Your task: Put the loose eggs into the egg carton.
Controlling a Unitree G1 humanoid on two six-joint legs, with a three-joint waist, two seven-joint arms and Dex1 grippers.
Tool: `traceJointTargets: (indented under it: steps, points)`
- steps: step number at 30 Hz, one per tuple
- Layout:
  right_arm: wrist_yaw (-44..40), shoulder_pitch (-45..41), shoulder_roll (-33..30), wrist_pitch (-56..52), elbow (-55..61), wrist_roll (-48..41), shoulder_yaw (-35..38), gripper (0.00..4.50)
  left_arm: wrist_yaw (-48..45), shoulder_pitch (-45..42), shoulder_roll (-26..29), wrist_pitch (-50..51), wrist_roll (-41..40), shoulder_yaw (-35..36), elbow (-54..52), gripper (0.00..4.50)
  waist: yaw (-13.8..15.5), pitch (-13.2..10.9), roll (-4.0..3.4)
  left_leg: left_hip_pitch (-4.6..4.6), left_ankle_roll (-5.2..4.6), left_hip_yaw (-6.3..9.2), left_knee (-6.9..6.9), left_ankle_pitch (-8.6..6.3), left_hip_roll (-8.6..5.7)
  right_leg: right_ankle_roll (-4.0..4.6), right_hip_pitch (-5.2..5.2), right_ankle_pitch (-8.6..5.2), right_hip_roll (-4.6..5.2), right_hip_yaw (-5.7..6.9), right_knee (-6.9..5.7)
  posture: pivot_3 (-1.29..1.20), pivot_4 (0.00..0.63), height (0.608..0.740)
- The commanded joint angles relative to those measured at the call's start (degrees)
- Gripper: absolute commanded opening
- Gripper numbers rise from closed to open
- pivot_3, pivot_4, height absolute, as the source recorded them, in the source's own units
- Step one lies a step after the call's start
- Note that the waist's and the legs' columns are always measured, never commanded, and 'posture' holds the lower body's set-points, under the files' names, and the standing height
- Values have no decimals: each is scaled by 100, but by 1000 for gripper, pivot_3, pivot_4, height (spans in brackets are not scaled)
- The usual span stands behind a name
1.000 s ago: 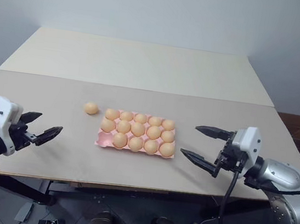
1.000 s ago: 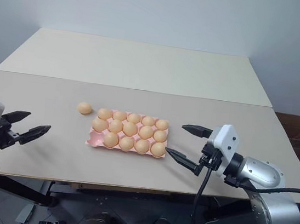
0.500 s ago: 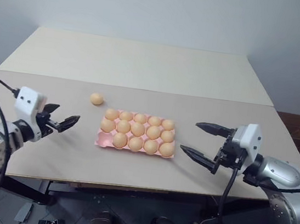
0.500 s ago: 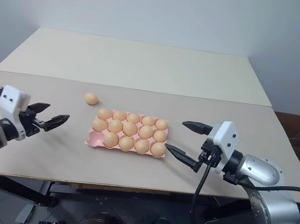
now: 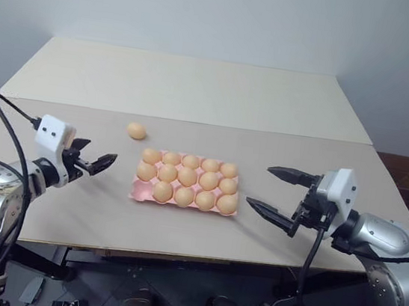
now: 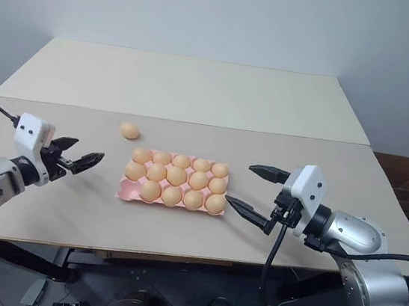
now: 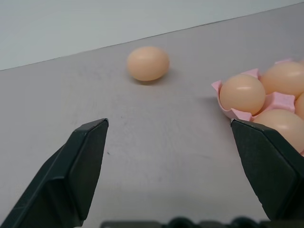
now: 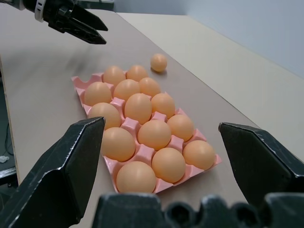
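One loose egg out, carton nearly full.
Head view: your left gripper (image 5: 99, 161) and right gripper (image 5: 278, 192) both gape empty, flanking the egg carton (image 5: 140, 193); loose egg (image 5: 136, 130) sits beyond its far-left corner. Left wrist view: egg lies ahead between the spread fingers (image 7: 78, 164). Right wrist view: carton dead ahead.

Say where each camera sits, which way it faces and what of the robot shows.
Eye views: on the head, facing forward and down at the table; left gripper and right gripper show.
Left wrist: along open fingers toward the loose egg.
Right wrist: along open fingers over the egg carton.
Shared: carton, loose egg.
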State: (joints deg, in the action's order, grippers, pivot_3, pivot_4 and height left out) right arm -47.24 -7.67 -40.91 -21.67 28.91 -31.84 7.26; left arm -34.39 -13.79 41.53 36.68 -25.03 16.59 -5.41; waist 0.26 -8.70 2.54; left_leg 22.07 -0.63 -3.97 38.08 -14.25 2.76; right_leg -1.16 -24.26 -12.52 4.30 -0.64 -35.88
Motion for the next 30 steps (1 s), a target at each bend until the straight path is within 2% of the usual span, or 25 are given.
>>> traceJointTargets:
  steps: [1,10,16,30]
  points:
    - [52,-111,18,84,17,40,91,4500,115,-371,-93,-126,125,-81,235,4472,14,0,0,1,0,0,0,0,0,0,0,0,0,0,1,0,150,740]
    - [91,-250,118,77,-74,176,23,4500,533,-1953,-880,-701,720,-593,2086,4472,40,0,3,15,0,7,16,0,-8,-11,3,7,1,5,4,0,150,740]
    - [150,-246,153,78,-26,206,30,4500,447,-2783,-1101,-1278,1090,-848,3283,4472,15,0,3,20,-1,9,22,0,-9,-17,3,11,1,6,6,0,150,740]
    - [283,-106,134,18,170,150,146,4500,478,-3139,-1296,-1793,1484,-934,4362,4472,27,0,3,23,-1,10,30,0,-10,-24,3,14,2,7,3,0,150,740]
